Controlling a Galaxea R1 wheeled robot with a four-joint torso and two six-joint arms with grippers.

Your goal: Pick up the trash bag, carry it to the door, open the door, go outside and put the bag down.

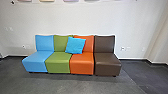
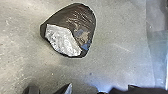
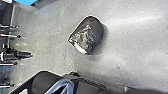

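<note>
Four armless seats stand in a row at twelve o'clock from the robot, against a white wall: a blue seat and a green seat toward eleven, an orange seat just past twelve, and a brown seat toward one. A bright blue cushion, tilted, leans where the green and orange backrests meet. In both wrist views the trash bag, dark and creased with a pale patch on one side, lies on the grey floor, with floor showing all around it; its clock direction from the robot cannot be told. How far the left gripper and the right gripper are open cannot be told; neither has hold of the bag.
</note>
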